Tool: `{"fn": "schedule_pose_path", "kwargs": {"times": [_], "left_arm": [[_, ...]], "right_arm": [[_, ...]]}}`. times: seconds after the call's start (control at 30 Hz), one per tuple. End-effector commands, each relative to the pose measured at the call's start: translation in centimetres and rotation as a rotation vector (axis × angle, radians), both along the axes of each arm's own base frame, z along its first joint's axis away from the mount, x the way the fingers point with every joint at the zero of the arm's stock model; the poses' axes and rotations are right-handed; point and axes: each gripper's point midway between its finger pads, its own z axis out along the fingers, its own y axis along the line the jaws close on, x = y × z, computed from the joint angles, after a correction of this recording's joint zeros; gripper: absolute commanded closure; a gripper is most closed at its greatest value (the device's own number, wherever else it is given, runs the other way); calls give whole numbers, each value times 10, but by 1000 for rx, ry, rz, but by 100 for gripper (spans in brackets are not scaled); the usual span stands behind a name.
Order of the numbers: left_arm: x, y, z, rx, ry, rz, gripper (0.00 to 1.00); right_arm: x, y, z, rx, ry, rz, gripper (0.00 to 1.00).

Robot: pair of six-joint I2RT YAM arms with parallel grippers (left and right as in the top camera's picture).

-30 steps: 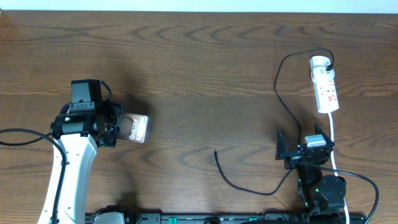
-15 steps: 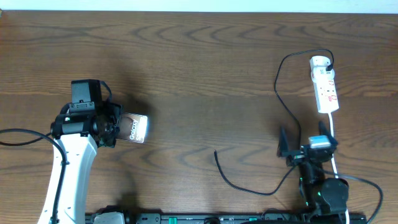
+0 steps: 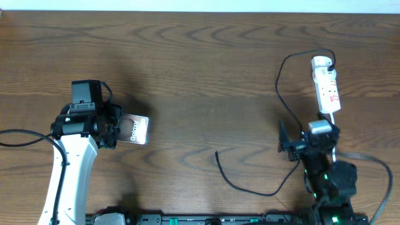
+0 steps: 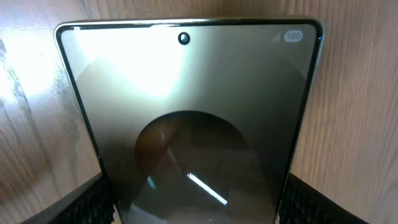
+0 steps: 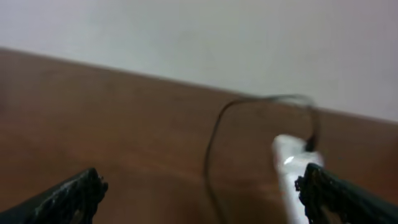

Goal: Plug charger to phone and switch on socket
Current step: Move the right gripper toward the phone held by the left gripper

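At the lower right of the overhead view the right gripper (image 3: 287,145) has its claw released. In its own blurred wrist view the two fingers (image 5: 68,199) stand wide apart with nothing between them. The charger (image 3: 250,187) lies on the table (image 3: 200,62), with its free plug tip at the lower centre, well apart from this claw. At the middle left the left gripper (image 3: 119,129) is clenched on the phone (image 3: 135,130), whose free end points to the right. Farthest, at the upper right, lies the socket (image 3: 327,84), and the cable seems to enter its rounded end. I judge the step is to fetch the plug tip. The claw should close on the cable just behind the tip, leaving it free and straight, and lift gently so the thin cable does not drag the socket
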Motion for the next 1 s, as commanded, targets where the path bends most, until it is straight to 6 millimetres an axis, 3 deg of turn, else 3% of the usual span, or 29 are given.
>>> {"fn": "schedule_pose_path", "kwargs": {"times": [0.0, 0.1, 0.2, 0.37, 0.5, 0.6, 0.73, 0.83, 0.97], "left_arm": [[3, 5, 10, 26, -21, -3, 93], [3, 4, 9, 19, -21, -5, 93], [3, 1, 9, 5, -23, -11, 93], [3, 1, 9, 5, -22, -11, 93], [3, 1, 9, 5, -22, -11, 93], [3, 1, 9, 4, -22, -11, 93], [4, -4, 10, -22, -26, -21, 93], [6, -11, 11, -61, -39, -37, 93], [11, -23, 14, -127, -62, -61, 93]], "right_arm": [[7, 29, -2, 110, 109, 141, 1], [15, 58, -7, 211, 243, 280, 1], [25, 90, 0, 320, 370, 451, 1], [29, 152, 40, 575, 591, 944, 1], [27, 171, 65, 721, 728, 1304, 1], [56, 183, 52, 824, 882, 1235, 1], [85, 198, 8, 901, 979, 1075, 1], [86, 213, -16, 911, 1036, 1052, 1], [67, 241, -26, 865, 1065, 1172, 1]]}}
